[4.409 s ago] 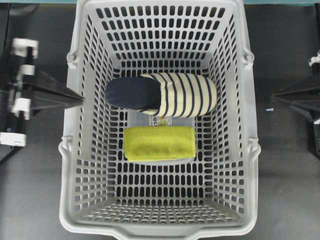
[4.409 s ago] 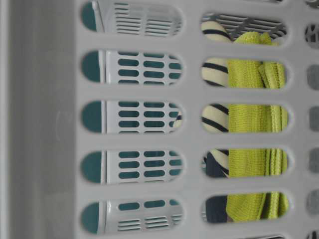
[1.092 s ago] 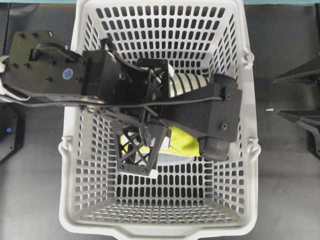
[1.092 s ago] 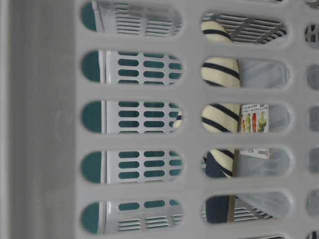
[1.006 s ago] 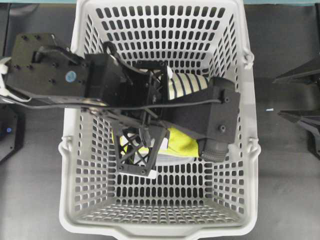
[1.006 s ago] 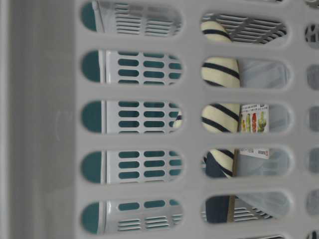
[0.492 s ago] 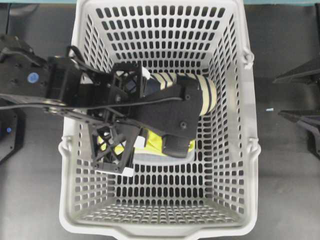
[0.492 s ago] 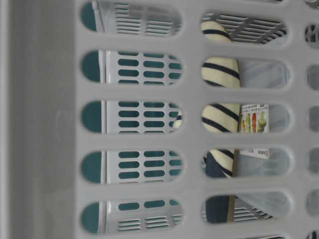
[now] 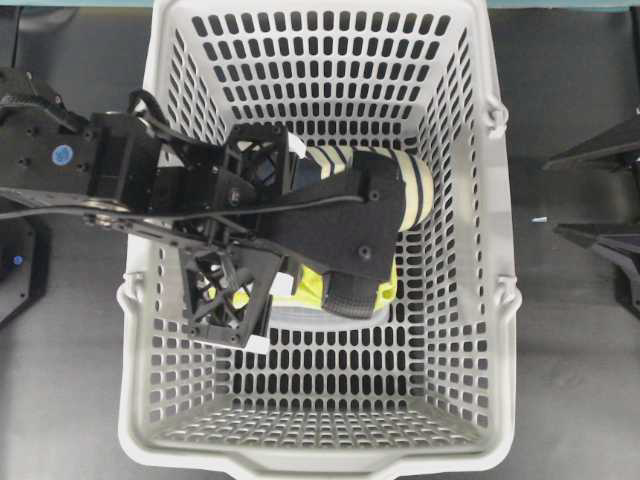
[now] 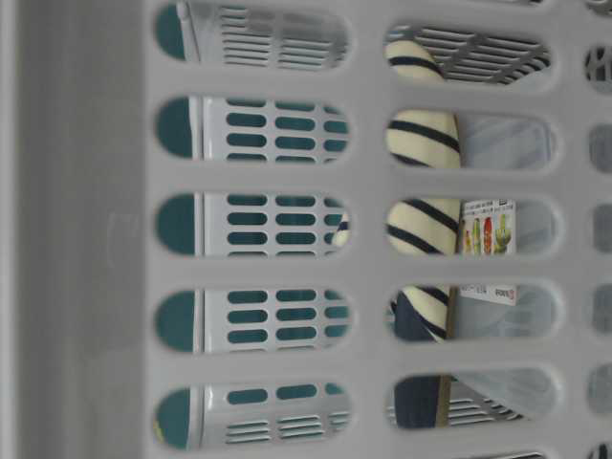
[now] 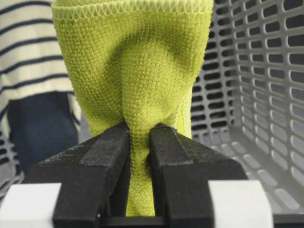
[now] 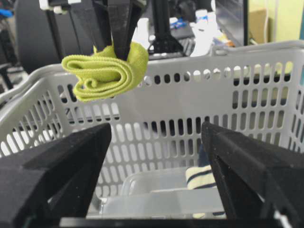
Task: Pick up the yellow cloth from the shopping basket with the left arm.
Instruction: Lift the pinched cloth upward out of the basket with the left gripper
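- With its jaws clamped together on a pinched fold, the left gripper (image 11: 138,137) holds the yellow cloth (image 11: 137,71), which bunches between the black fingers (image 11: 107,156).
- From the right wrist view, the cloth hangs as a rolled bundle above the rim of the shopping basket (image 12: 199,102), clear of the floor.
- The striped slipper (image 9: 412,190) lies on the basket floor beside a clear plastic pack (image 10: 497,239); the cloth touches neither.
- The step in hand looks like the lift-out, grasp already made.
- Next, the left arm (image 9: 110,170) likely needs only to carry the bundle clear of the near wall without snagging.
- The right gripper (image 12: 156,156) waits outside the basket, jaws wide apart and empty.
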